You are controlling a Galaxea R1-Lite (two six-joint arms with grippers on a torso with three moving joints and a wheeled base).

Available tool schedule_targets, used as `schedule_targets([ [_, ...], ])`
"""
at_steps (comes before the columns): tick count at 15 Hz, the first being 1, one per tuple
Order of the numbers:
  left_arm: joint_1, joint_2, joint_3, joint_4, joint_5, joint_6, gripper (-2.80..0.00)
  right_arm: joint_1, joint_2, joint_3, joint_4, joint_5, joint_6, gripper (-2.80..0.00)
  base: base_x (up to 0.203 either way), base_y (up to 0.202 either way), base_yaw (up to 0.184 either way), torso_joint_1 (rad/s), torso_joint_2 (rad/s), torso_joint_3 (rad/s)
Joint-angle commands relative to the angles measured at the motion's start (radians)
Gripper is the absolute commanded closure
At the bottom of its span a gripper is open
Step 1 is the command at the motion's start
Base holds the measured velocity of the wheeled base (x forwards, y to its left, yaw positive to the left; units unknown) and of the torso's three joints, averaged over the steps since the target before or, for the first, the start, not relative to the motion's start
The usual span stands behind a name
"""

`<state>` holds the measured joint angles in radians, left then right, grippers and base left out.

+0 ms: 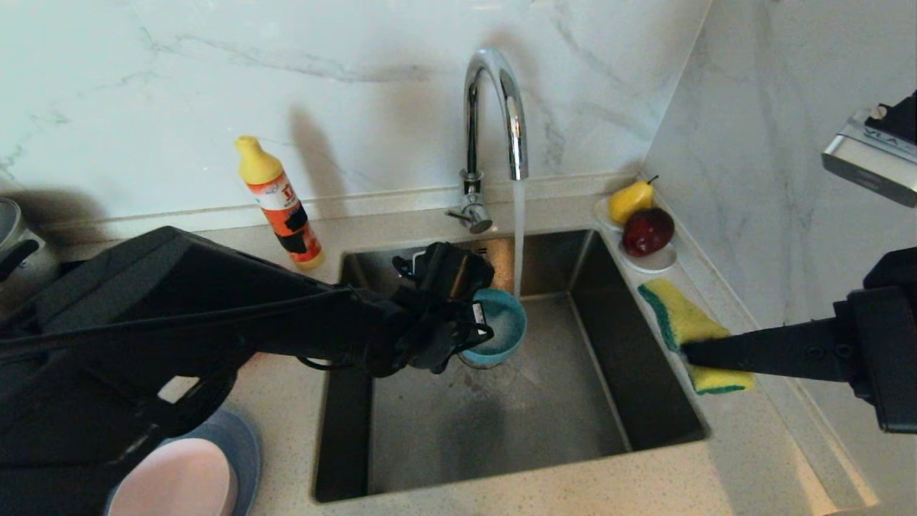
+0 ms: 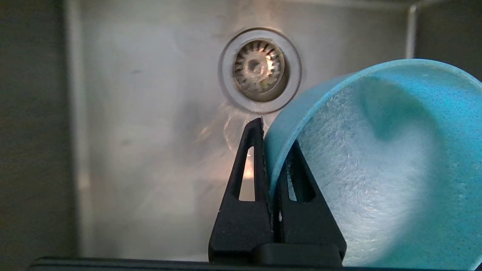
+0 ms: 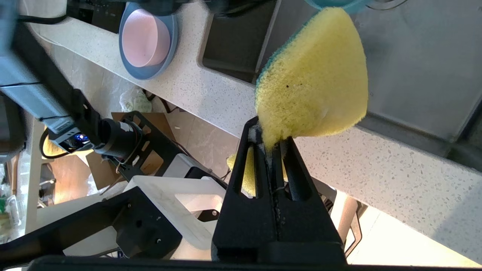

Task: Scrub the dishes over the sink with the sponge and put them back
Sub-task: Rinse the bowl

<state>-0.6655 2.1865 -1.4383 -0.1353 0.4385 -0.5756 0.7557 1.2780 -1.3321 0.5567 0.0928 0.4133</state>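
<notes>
bright, even light from above in the head view; the bottle [image 1: 281,204] and tap [image 1: 493,122] cast soft shadows toward 12 o'clock on the marble wall. glare streaks the tap. the sink [image 1: 501,423] floor is dim. in the left wrist view the drain [image 2: 260,70] is softly blurred, with a warm glint below it.

A kitchen: steel sink [image 1: 609,344], running chrome tap [image 1: 494,107], marble backsplash, dish-soap bottle [image 1: 279,204].

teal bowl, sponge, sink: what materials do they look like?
Teal bowl: matte, thin-walled, no glare; probably plastic or a composite, ceramic not excluded.
Sponge: porous yellow foam with a green scouring layer, bent where it is pinched.
Sink: brushed stainless steel, judging by its dull grey sheen and soft reflections.
</notes>
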Motion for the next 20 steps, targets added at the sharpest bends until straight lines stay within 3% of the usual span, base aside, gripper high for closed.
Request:
schedule_targets([
  [1,0.0,-0.147,0.088,-0.017,0.016,0.038,0.0,0.001,-0.008,0.004,0.003,0.001,0.002,0.0,0.0,0.0,0.0,0.0,0.0,0.0],
  [3,0.007,-0.254,0.158,-0.1,0.028,0.097,0.0,-0.002,-0.005,0.001,0.003,0.002,0.004,0.0,0.0,0.0,0.0,0.0,0.0,0.0],
  [7,0.051,-0.409,0.367,-0.479,0.036,0.375,0.0,-0.005,0.004,0.002,0.005,-0.002,0.004,0.0,0.0,0.0,0.0,0.0,0.0,0.0],
  [9,0.08,-0.43,0.428,-0.655,0.035,0.461,0.0,-0.007,0.017,0.002,0.003,-0.002,0.004,0.0,0.0,0.0,0.0,0.0,0.0,0.0],
  [11,0.09,-0.459,0.467,-0.779,0.025,0.514,0.0,-0.009,0.022,0.006,0.003,0.001,0.004,0.0,0.0,0.0,0.0,0.0,0.0,0.0],
  [14,0.091,-0.481,0.484,-0.874,-0.011,0.585,0.0,-0.018,0.024,0.022,0.001,0.002,0.002,0.0,0.0,0.0,0.0,0.0,0.0,0.0],
  [17,0.091,-0.494,0.474,-1.01,-0.087,0.633,0.0,-0.019,0.021,0.033,0.0,0.002,0.002,0.0,0.0,0.0,0.0,0.0,0.0,0.0],
  [20,0.09,-0.533,0.462,-1.02,-0.118,0.69,0.0,-0.019,0.021,0.015,-0.001,0.001,0.001,0.0,0.0,0.0,0.0,0.0,0.0,0.0],
])
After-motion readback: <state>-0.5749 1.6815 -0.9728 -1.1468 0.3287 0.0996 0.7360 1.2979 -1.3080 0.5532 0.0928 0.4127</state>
